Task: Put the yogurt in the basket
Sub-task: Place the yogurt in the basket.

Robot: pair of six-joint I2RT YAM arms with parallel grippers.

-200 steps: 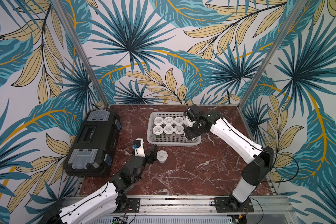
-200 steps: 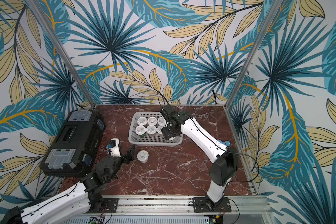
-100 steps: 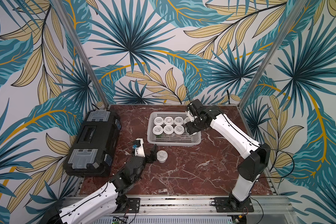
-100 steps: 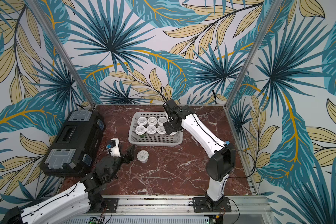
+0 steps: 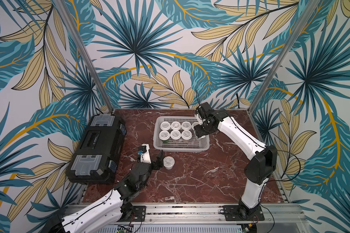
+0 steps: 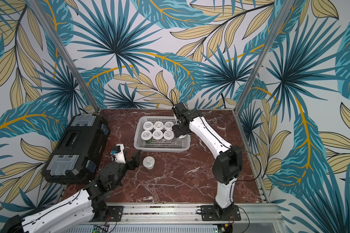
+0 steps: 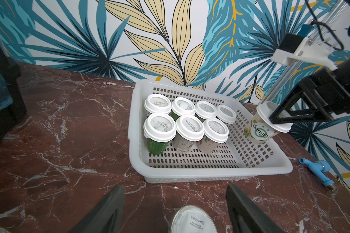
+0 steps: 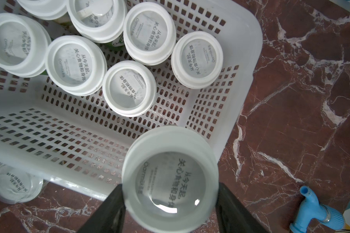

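Right hand (image 8: 171, 203), clenched on a yogurt cup (image 8: 170, 175), has moved sideways with its arm and holds the cup tilted over the right end of the basket (image 8: 249, 60), where seven cups (image 7: 188, 127) stand. Left hand (image 7: 174, 193) stays released astride the last cup (image 7: 192, 222) on the bench (image 7: 69, 121); two placements remain.

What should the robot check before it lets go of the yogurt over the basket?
1. The right gripper is shut on the held yogurt: ok.
2. The held yogurt hangs above the basket, inside its rim: ok.
3. The held yogurt is upright: not ok, it tilts.
4. The bare floor in the basket leaves room: ok.
5. The seven yogurts already inside stand upright: ok.
6. The left gripper is open, away from the basket, by the last yogurt: ok.
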